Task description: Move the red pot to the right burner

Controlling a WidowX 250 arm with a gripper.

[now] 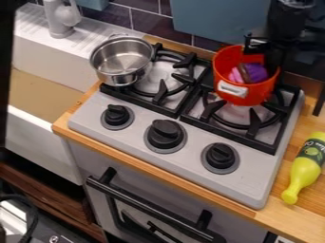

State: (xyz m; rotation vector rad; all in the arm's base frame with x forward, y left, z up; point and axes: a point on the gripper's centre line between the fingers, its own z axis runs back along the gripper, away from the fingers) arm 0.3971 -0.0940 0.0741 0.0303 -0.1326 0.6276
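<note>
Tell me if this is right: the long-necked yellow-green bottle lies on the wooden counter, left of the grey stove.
Not quite: the camera view shows the yellow-green bottle on the wooden counter, but right of the grey stove.

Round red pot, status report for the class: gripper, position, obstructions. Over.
Black two-finger gripper at rim of red pot. Pot over right burner, toward rear; contact unclear. Shiny metal pot left, yellow-green bottle right, neither in the way.
</note>
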